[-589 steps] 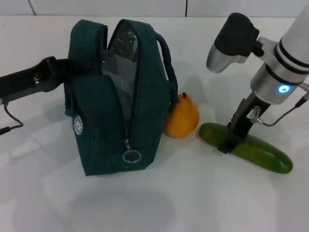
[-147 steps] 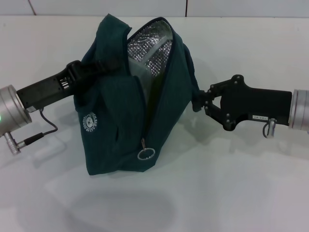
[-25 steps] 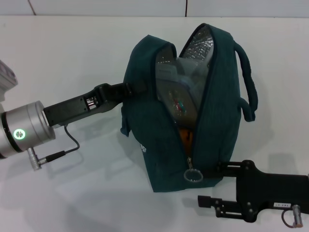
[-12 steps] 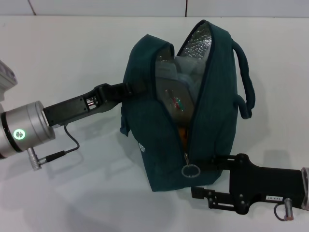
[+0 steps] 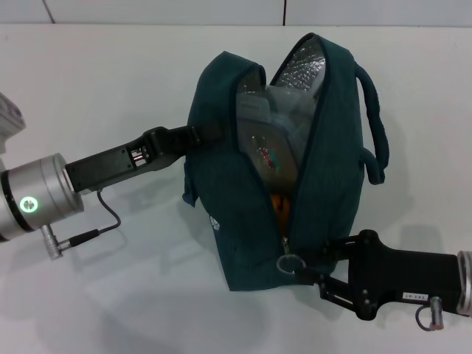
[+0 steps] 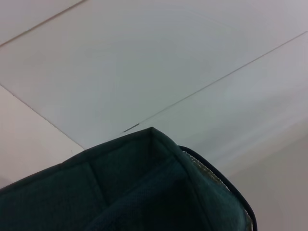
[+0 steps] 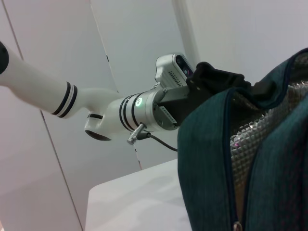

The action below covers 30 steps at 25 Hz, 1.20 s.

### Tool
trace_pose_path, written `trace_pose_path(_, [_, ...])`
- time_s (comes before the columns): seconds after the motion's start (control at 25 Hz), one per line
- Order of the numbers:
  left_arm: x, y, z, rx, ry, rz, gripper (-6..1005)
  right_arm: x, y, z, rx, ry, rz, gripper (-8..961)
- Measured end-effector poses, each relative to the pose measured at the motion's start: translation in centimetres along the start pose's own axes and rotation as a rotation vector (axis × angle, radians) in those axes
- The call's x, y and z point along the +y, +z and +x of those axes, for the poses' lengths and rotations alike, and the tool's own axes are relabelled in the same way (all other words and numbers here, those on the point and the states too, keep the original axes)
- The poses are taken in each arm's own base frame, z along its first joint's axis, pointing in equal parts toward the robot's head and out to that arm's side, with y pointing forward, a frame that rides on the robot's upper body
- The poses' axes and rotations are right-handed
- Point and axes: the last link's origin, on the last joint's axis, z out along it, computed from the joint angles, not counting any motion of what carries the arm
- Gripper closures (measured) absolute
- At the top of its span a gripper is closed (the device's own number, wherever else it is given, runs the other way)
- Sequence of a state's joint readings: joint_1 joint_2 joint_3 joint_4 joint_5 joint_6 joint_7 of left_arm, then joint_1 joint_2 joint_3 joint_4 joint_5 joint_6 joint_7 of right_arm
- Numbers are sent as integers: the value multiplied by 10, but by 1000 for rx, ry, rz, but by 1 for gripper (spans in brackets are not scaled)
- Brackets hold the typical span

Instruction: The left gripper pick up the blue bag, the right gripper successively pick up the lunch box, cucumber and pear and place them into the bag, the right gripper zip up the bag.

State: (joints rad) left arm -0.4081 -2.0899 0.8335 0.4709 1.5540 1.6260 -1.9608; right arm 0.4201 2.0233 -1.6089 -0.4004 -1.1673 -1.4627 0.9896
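Blue bag [image 5: 243, 206] upright, unzipped; left end effector [image 5: 193, 136] clamps its handle; right end effector [image 5: 304, 267] closing on zipper ring [image 5: 288, 262].

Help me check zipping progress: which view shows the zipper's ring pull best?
The head view: the ring pull hangs low on the blue bag, at the right gripper. The wrist views show the bag but not the ring.

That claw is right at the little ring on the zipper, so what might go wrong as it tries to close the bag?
The right end effector sits at the ring pull; a shallow grip could slip off. The blue bag gapes wide, with the lunch box filling the opening, so the zipper might jam against it. Only the left end effector holds the bag, so a pull could tilt it.
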Motion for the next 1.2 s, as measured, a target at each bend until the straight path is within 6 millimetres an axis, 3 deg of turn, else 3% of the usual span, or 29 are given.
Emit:
trace_pose_path(0.08, [0, 0, 0, 0, 0, 0, 951, 0, 1, -1, -2, 0, 1, 557])
trace_pose_path(0.28, [0, 0, 0, 0, 1, 1, 951, -2, 2, -1, 1, 1, 8, 757])
trace_pose_path(1.2, [0, 1, 0, 0, 2, -2, 951, -6, 10, -2, 22, -1, 9, 858])
